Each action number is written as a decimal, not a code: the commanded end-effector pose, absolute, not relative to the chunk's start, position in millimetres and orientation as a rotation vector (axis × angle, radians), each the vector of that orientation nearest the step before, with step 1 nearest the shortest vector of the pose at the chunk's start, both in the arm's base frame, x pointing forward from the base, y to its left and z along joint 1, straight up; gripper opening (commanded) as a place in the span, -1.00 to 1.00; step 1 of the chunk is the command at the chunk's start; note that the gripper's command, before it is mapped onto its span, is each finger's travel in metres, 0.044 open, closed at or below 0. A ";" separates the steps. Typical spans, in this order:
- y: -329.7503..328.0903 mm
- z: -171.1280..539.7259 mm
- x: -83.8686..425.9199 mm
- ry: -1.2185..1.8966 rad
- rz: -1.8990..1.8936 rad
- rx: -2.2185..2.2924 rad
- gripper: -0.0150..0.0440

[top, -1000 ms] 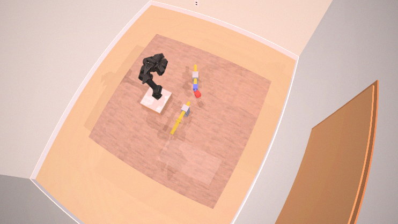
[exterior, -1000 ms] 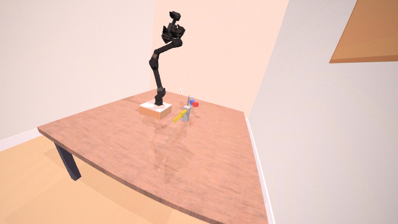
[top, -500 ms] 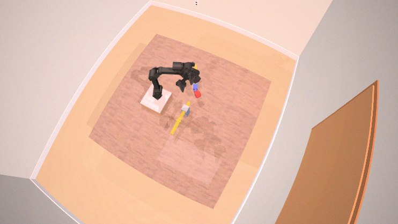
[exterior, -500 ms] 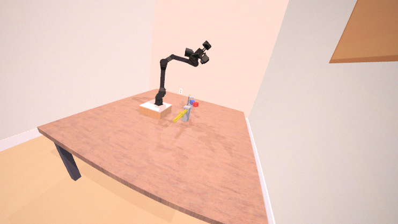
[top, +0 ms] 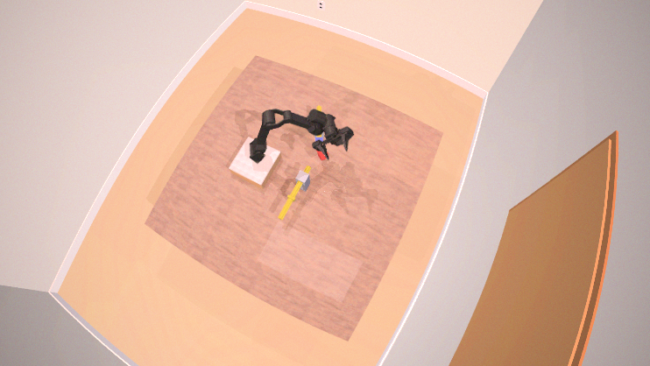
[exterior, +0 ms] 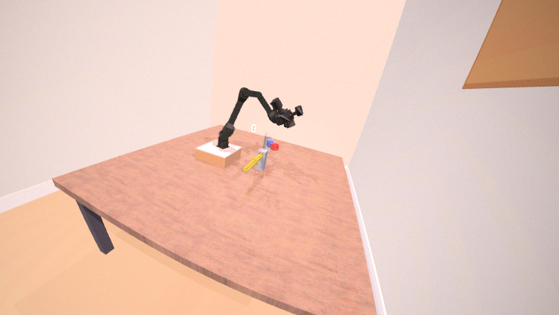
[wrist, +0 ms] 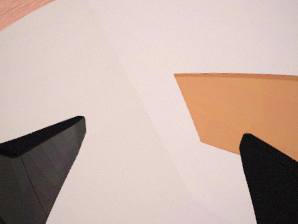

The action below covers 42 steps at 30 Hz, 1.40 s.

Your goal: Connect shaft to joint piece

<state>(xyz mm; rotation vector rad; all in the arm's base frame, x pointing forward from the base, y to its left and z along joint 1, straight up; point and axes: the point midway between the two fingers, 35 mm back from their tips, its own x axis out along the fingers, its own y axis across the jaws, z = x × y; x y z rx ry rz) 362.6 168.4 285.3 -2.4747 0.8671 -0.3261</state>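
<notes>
Where a yellow shaft (top: 286, 207) (exterior: 248, 166) is carried by a grey block (top: 302, 177) (exterior: 261, 160) at the near side, the red joint piece (top: 321, 155) (exterior: 275, 147) is seen beyond; the gripper (top: 335, 149) (exterior: 296, 117) (wrist: 165, 133) is spread wide, unfilled.

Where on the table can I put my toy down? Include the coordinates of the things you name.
Try the wide bare patch of table (top: 318, 272) (exterior: 195, 218) between the near yellow shaft (top: 286, 209) (exterior: 249, 165) and the exterior view's front edge. It's crowded around the red piece (top: 321, 155) (exterior: 275, 146), with the arm (top: 298, 120) (exterior: 235, 113) overhead.

Pale walls (top: 113, 54) (exterior: 109, 58) (wrist: 115, 100), brown wood-grain table (top: 218, 214) (exterior: 195, 218), white outlet (top: 321, 5) (exterior: 253, 127)
</notes>
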 end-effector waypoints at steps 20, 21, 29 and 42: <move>204.3 151.7 344.8 0.861 -0.078 -2.908 1.00; 206.0 152.6 347.5 0.859 -0.066 -2.943 1.00; 218.2 158.2 368.6 0.825 0.043 -3.222 1.00; 234.4 162.0 399.6 0.704 0.278 -3.665 1.00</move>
